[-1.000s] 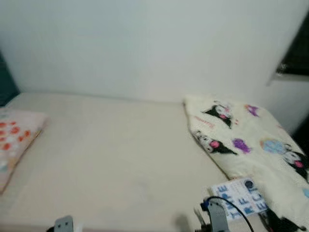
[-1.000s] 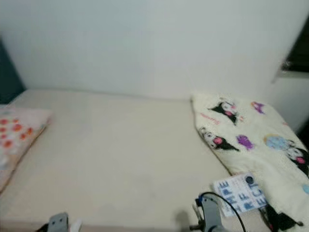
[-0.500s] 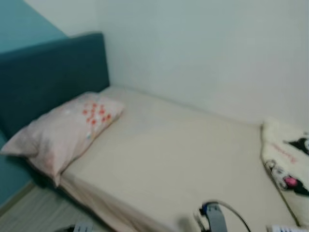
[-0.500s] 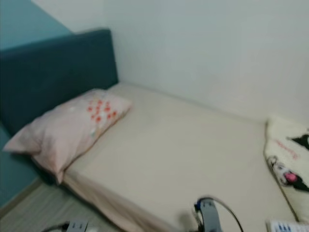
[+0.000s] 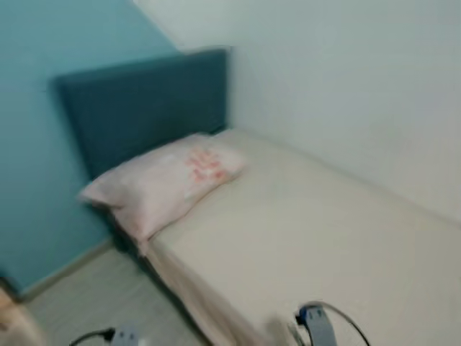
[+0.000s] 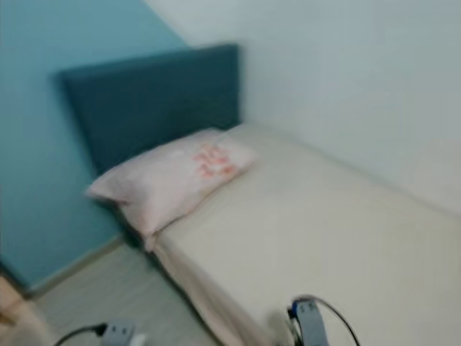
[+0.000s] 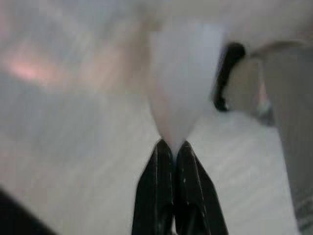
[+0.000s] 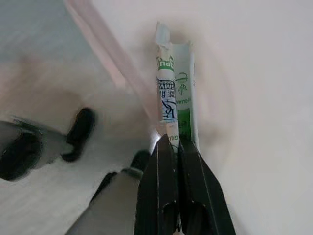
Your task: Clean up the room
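In the right wrist view my right gripper (image 8: 168,141) is shut on a flattened white and green printed wrapper (image 8: 172,83), which sticks out past the fingertips over the cream bed sheet. In the left wrist view my left gripper (image 7: 173,147) is shut on a pale white, blurred piece of soft material (image 7: 178,88) above a light wooden floor. In the eye views the silver right wrist (image 5: 318,328) with its black cable shows at the bottom edge, over the bed. The left arm's tip (image 5: 124,337) shows low over the floor.
A bed with a cream sheet (image 5: 324,238) stands along the white wall. A pink pillow with red dots (image 5: 166,180) lies at its head against a dark teal headboard (image 5: 144,101). Left of the bed is a light floor (image 5: 86,295) beside a teal wall.
The camera has swung to the left: the cartoon-print blanket and printed paper have left the picture, and the headboard, teal wall and floor have come in. Both grippers keep their hold.
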